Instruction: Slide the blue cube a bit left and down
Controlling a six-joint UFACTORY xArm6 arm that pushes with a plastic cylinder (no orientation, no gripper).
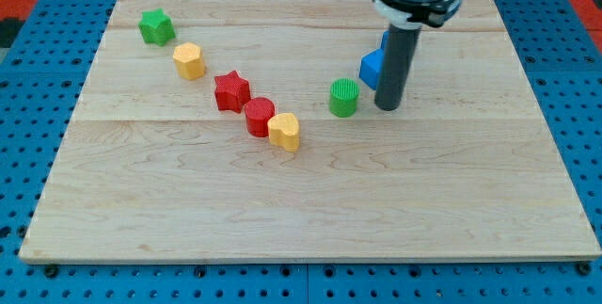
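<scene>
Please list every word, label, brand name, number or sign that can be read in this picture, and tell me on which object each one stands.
None: no readable text shows anywhere in the camera view.
The wooden board is bare wood.
The blue cube, the green cylinder and the other blocks carry no marks.
My tip, just right of the blue cube, and the rod above it show no label.

**Cam setup: single view, high front angle**

One cam only, so no overlap w/ any other view. It looks down at a slant onto the wooden board [310, 219] from the near edge, facing toward the far edge. Whole board fits in frame, all 4 edges visible, blue pegboard [38, 135] showing around it. Mid distance, not a close-up. Arm body cut off at view's top; mount position can't tell.
</scene>
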